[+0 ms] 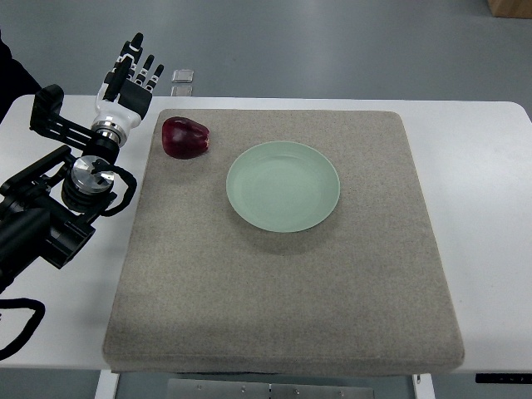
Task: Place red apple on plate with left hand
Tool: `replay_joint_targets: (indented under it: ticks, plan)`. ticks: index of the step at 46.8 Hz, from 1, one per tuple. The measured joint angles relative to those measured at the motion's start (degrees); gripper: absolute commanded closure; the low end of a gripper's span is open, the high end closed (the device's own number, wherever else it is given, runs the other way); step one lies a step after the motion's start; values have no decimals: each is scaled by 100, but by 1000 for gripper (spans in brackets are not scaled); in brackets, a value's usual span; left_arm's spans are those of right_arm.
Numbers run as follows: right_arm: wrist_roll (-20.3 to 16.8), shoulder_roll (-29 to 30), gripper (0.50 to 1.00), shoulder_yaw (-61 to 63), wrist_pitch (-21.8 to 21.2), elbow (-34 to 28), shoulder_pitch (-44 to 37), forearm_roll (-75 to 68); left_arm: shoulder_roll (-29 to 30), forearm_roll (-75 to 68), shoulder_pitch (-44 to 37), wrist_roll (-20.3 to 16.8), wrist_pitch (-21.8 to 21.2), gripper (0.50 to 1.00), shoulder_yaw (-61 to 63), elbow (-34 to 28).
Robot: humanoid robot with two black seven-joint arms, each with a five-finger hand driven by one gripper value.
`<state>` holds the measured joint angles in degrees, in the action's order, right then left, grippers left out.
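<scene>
So there's exactly one red apple (184, 137) here, dark red, sitting on the far left corner of the grey mat (283, 274); it's not on the plate yet. One plate (283, 186) too, pale green and round, lying near the middle of the mat, off to the right of the apple with a clear gap between them; nothing on it. One robot hand shows up, the left robot hand (130, 79), coming in from the left edge on its black arm (50, 199); its fingers are stretched out straight and a bit spread, holding nothing; it hovers over the white tabletop (490, 216) just left of the apple, not touching it. The mat covers most of the tabletop; two small square silvery things (183, 82) sit beyond the far edge, can't tell what they are.
</scene>
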<state>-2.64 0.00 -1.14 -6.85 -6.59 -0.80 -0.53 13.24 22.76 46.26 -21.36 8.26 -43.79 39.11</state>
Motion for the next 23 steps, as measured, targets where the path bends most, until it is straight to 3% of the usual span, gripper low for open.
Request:
replay_joint_targets:
  ticks: [23]
  plan:
    - [1,0,570,0,0,0,-5,0,74,2,75,0,-9,500,-43,-4]
